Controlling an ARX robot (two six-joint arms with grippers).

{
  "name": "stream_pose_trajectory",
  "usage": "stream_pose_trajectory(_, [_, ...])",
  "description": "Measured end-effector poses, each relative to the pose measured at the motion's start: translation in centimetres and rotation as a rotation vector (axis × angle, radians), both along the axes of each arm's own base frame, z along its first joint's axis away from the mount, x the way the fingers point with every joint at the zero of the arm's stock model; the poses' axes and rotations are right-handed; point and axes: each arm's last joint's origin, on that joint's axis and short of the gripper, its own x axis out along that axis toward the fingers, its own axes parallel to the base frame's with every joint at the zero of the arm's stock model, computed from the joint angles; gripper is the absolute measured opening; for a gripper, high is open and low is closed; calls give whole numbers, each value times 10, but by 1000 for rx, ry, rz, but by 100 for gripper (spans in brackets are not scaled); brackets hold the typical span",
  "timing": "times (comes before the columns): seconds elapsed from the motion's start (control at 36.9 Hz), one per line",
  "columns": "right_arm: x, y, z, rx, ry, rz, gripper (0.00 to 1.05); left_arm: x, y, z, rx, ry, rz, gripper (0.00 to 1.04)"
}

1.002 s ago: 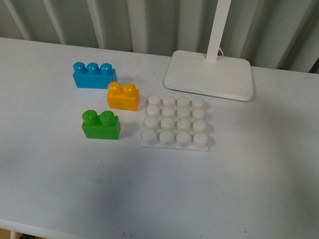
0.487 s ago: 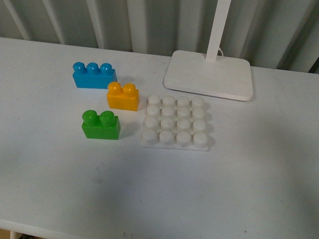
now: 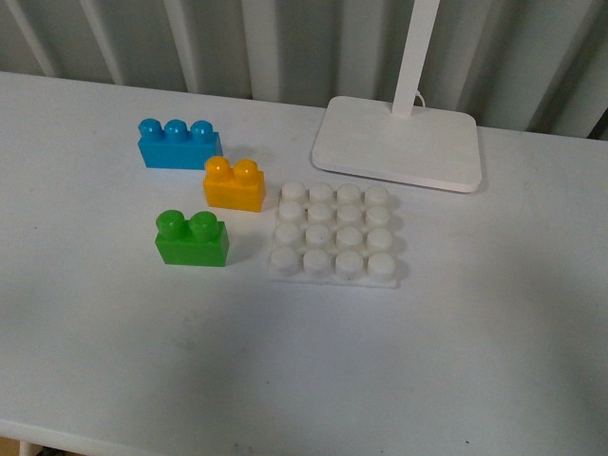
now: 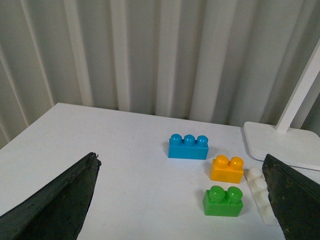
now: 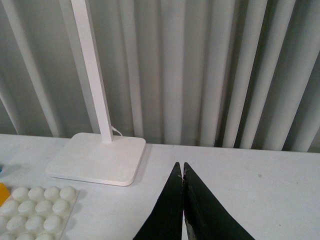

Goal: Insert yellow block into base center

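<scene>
The yellow block (image 3: 235, 184) stands on the table just left of the base (image 3: 334, 235), a white square plate with a grid of round studs. No brick sits on the base. Neither arm shows in the front view. In the left wrist view my left gripper (image 4: 180, 157) is open and empty, well short of the yellow block (image 4: 227, 168); one of its fingers hides part of the base (image 4: 257, 187). My right gripper (image 5: 180, 165) is shut on nothing, hovering over bare table to the right of the base (image 5: 35, 205).
A green two-stud brick (image 3: 193, 238) sits in front of the yellow one and a blue three-stud brick (image 3: 179, 143) behind it. The white lamp foot (image 3: 399, 142) with its pole stands behind the base. A corrugated wall backs the table.
</scene>
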Motion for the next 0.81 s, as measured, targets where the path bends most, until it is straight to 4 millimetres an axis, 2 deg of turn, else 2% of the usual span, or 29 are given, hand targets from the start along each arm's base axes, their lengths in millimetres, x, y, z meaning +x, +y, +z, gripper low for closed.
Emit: stream_pose_trajectory(0.81, [-23,0,0,0,6,2,1,0,0,0,0,0,0,98])
